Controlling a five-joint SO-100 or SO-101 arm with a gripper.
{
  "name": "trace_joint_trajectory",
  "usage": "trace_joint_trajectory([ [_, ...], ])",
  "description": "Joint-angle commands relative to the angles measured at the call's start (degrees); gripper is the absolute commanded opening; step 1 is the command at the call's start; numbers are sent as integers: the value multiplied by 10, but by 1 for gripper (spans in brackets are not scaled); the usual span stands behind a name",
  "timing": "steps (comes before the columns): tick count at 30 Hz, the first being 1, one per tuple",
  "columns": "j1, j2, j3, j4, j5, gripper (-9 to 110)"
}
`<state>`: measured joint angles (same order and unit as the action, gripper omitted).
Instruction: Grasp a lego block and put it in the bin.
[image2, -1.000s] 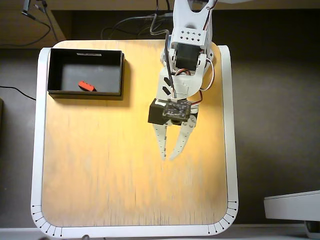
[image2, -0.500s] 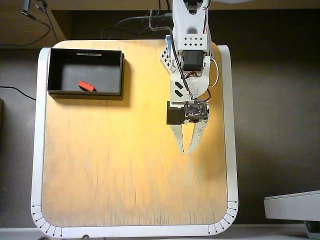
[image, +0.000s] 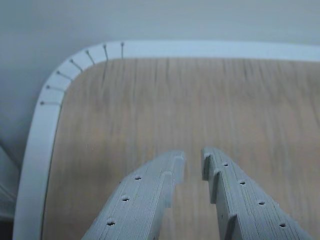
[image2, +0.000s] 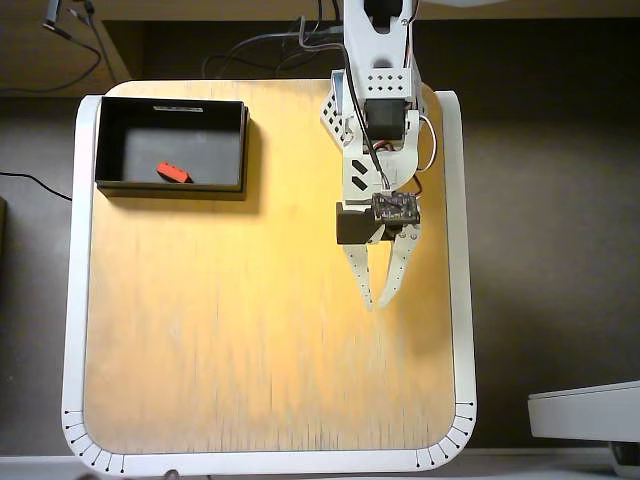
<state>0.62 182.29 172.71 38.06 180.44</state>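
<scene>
In the overhead view the red-orange lego block (image2: 173, 172) lies on the dark floor of the black bin (image2: 100, 140), near its front wall. The bin stands at the table's back left corner. My gripper (image2: 377, 300) hangs over the bare wood right of centre, far from the bin, pointing toward the front edge. Its fingertips nearly touch and hold nothing. In the wrist view the gripper (image: 192, 157) shows two grey fingers with only a narrow slit between them, above bare wood. The block and bin are out of the wrist view.
The wooden table (image2: 250, 350) has a white rim with tick marks at its rounded front corners (image: 75, 65). Cables run behind the arm's base (image2: 290, 50). A pale grey device (image2: 585, 410) sits off the table at the lower right.
</scene>
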Motion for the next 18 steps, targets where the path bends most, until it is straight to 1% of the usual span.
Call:
trace_joint_trajectory([
  [1, -3, 45, 89, -19, 4, 0],
  [7, -16, 50, 91, 44, -22, 0],
  [12, -30, 66, 91, 184, -33, 0],
  [18, -38, 67, 91, 308, -51, 0],
])
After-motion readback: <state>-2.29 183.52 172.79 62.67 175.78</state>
